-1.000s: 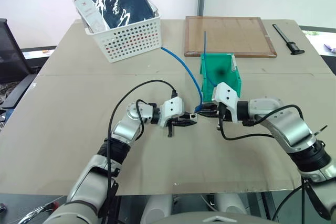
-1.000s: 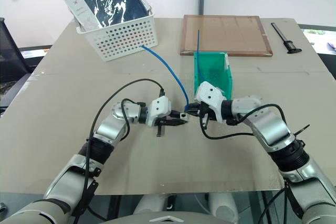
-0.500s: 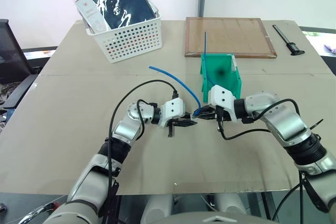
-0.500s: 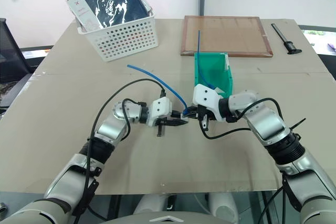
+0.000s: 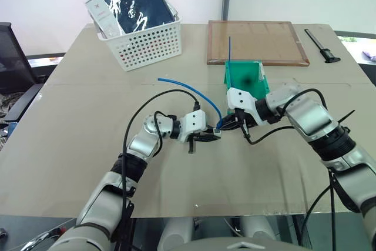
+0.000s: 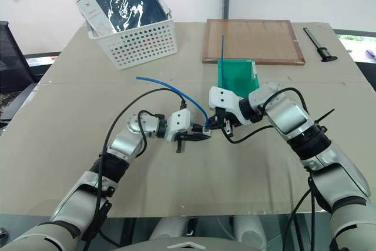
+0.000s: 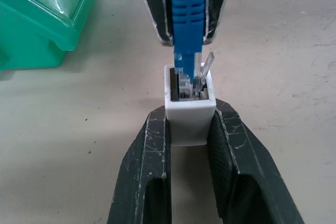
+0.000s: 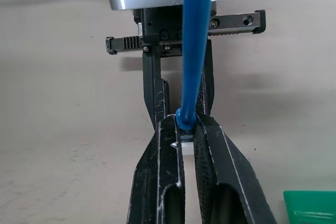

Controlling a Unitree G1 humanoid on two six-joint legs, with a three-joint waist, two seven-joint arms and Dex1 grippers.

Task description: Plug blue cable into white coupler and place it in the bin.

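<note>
Over the near middle of the worktop [image 5: 70, 163] the two hands meet tip to tip. The left hand [image 7: 189, 129] is clamped on the white coupler [image 7: 190, 119]. The right hand [image 7: 187, 24] is clamped on the blue cable [image 5: 194, 89] at its boot, its clear plug entering the coupler's socket. The cable arcs up and to the left. Just beyond stands the bin [image 5: 249, 80], with a straight blue cable [image 5: 230, 48] in it. Farther off are a white basket [image 5: 144, 42] at the left and a wooden board [image 5: 255, 40] at the right.
</note>
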